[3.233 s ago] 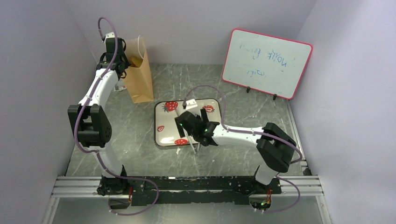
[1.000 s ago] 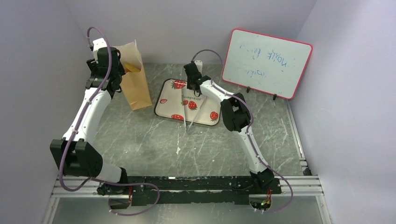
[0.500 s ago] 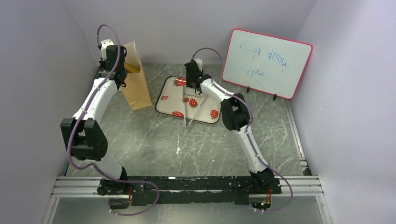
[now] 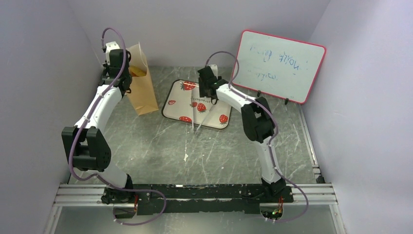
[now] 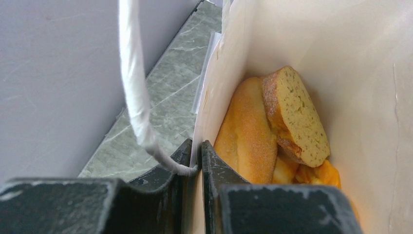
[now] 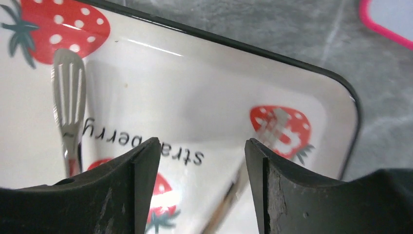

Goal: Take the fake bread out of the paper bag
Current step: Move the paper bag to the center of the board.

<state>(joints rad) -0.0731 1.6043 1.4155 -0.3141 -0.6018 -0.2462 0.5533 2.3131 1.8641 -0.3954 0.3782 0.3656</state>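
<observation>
The left pincer (image 5: 196,152) was shut tight on the upper edge of the bag (image 5: 311,58), with the paper wall pinched between its two fingers. The white cord handle (image 5: 134,87) draped down to the outer finger. The bag stood upright at the far left of the bench (image 4: 146,146), near the side wall. The bread (image 5: 248,139) lay inside it: an orange loaf against the pinched wall and a speckled cut slice (image 5: 294,117) leaning on the loaf. More orange pieces lay below them, too hidden to tell apart.

The right pincer (image 6: 202,148) stood well open and held nothing, hanging over the strawberry tray (image 6: 204,92) at mid-bench. The silver tongs (image 6: 68,97) lay on the tray beneath it, one slotted tip left of the fingers and the joined end past the tray's near rim. A whiteboard (image 4: 277,66) leaned at the far right.
</observation>
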